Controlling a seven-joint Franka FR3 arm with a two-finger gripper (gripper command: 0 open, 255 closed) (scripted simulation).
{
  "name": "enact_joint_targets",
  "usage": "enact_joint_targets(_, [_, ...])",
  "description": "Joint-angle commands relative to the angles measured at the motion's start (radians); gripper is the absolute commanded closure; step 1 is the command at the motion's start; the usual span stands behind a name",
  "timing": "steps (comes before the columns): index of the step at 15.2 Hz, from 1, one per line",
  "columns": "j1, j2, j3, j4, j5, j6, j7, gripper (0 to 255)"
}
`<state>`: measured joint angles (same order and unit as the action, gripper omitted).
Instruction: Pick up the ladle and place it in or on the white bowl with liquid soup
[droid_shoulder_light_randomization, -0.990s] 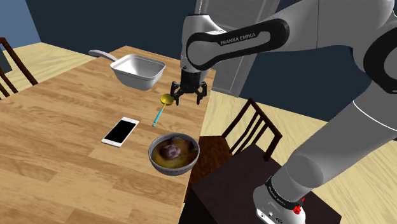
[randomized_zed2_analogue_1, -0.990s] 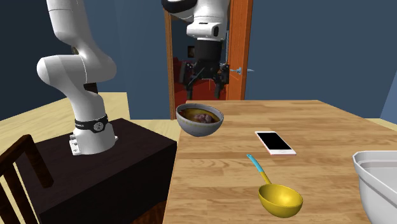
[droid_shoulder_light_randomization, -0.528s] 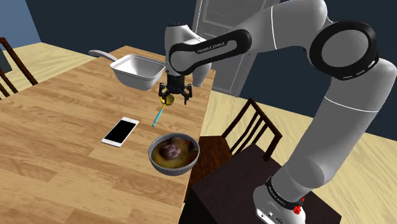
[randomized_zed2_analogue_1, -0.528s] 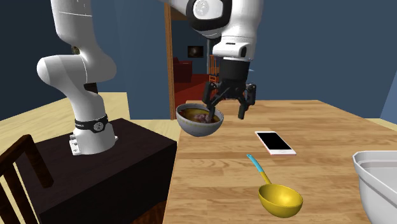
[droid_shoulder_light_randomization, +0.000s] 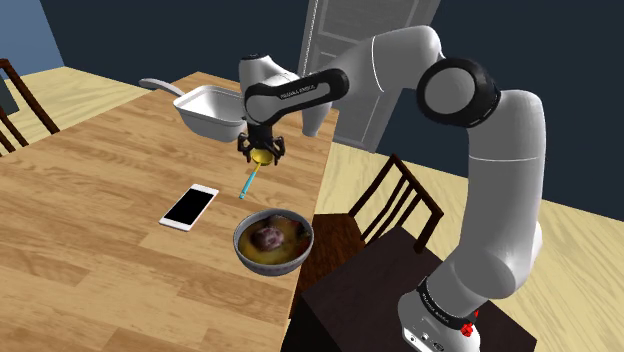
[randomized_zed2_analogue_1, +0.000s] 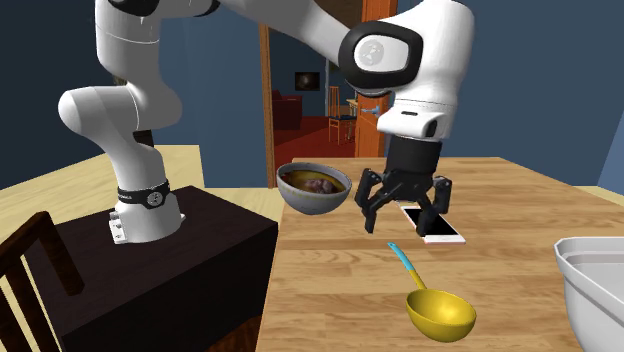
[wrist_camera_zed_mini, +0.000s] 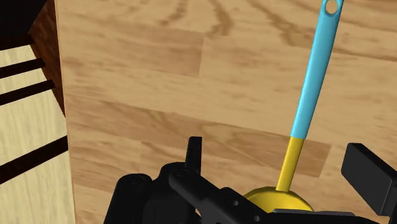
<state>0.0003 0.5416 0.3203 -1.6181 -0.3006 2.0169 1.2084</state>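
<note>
The ladle (droid_shoulder_light_randomization: 250, 178) lies flat on the wooden table (droid_shoulder_light_randomization: 90, 230), its yellow cup (randomized_zed2_analogue_1: 440, 313) toward the pan and its blue handle (wrist_camera_zed_mini: 313, 76) pointing toward the soup bowl. The grey-white bowl (droid_shoulder_light_randomization: 273, 242) with brown soup stands near the table's edge by the stand, also seen in the second exterior view (randomized_zed2_analogue_1: 313, 188). My gripper (droid_shoulder_light_randomization: 262, 150) hangs open a little above the ladle, nothing held. In the wrist view the fingers (wrist_camera_zed_mini: 369, 175) stand wide apart on either side of the yellow neck (wrist_camera_zed_mini: 289, 162). The second exterior view has the gripper (randomized_zed2_analogue_1: 403, 205) above the table.
A white-rimmed phone (droid_shoulder_light_randomization: 189, 206) lies beside the ladle. A grey pan (droid_shoulder_light_randomization: 216, 110) with a long handle stands just beyond the cup. The table's edge runs close by, with a dark chair (droid_shoulder_light_randomization: 395, 205) below it. The dark stand (randomized_zed2_analogue_1: 170, 250) is at the bowl's end.
The gripper has moved across above the table and come down over the ladle's cup. Its fingers stayed open. Ladle, bowl, phone and pan have not moved.
</note>
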Motion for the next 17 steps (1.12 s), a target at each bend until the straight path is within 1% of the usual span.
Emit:
enact_joint_targets(1, [0.024,0.095,-0.026,0.118,-0.022,-0.028,0.038,0])
enact_joint_targets(4, [0.054,0.226,-0.063,0.293,-0.040,-0.074,0.078,0])
enact_joint_targets(5, [0.055,0.231,-0.065,0.300,-0.040,-0.076,0.079,0])
enact_joint_targets(12, [0.048,0.267,-0.075,0.257,-0.054,0.002,0.089,0])
enact_joint_targets(17, [0.048,0.267,-0.075,0.257,-0.054,0.002,0.089,0])
